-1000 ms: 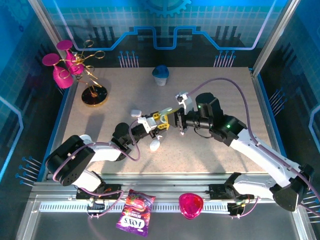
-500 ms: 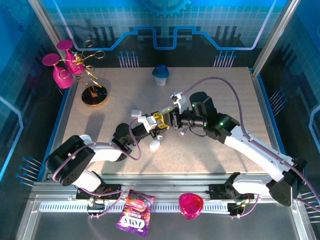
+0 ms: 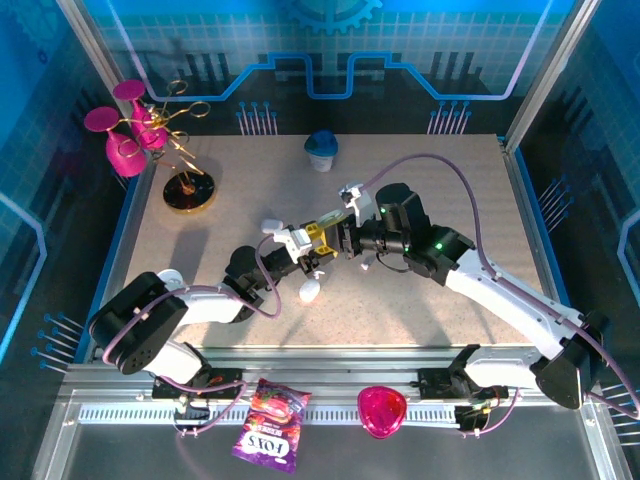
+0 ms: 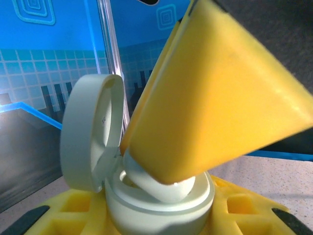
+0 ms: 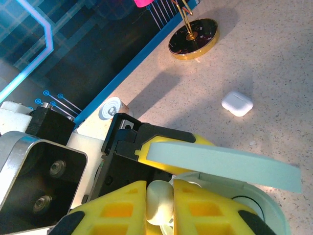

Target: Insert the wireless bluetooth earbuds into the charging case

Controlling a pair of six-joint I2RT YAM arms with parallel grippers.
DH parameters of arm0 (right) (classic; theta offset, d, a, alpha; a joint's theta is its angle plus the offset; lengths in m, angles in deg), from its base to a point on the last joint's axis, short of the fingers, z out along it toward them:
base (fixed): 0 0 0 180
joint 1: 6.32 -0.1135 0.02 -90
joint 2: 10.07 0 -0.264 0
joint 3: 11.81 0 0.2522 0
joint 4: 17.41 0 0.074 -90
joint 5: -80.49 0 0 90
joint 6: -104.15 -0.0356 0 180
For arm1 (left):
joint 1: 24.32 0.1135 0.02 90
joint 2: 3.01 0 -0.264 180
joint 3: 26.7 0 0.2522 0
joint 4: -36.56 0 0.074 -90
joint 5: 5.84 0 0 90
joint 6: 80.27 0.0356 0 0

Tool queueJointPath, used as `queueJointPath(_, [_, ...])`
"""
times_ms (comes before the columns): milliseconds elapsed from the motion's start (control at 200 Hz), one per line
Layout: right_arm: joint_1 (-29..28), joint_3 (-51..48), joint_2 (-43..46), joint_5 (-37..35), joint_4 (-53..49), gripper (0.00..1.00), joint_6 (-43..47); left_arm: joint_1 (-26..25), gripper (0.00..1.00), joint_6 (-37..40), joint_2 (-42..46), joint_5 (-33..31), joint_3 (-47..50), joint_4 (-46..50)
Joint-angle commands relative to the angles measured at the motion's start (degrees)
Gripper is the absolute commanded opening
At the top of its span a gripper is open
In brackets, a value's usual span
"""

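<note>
**Left gripper** [image 3: 316,250]: the fingers are clenched on the base of the charging case [image 4: 159,208]. The case stands upright between them, with its lid [image 4: 90,134] hinged open to the left. The grip appears intended to fix the case in place and present the open cavity to the other arm.

**Right gripper** [image 3: 344,240]: the fingers are clamped on one earbud [image 5: 159,200]. This gripper meets the left gripper tip to tip near the centre of the table [image 3: 250,170]. In the left wrist view, the earbud sits in the mouth of the case under a yellow finger [image 4: 220,98]. Whether it is fully seated cannot be told. The narrow pinch probably serves to steer the earbud into its socket.

**Count**
- Cases: two. One is the held case. The other is a closed white case [image 3: 272,226] lying on the table just beyond the left gripper.
- Earbuds confirmed: one.
- A small white item [image 3: 310,290] lies on the table near the left gripper. It is too small to identify.
</note>
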Motion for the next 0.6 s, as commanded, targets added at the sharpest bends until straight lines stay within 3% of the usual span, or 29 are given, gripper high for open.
queueJointPath(0, [-0.4,0.2,-0.4,-1.1,0.6,0.17,-0.2,-0.5,0.20,-1.1,1.6,-0.7,-1.9,-1.6])
queueJointPath(590, [-0.4,-0.3,4.7,-6.3,0.2,0.42,1.0,-0.5,0.20,-1.2,0.4,-0.3,-2.5,-1.5])
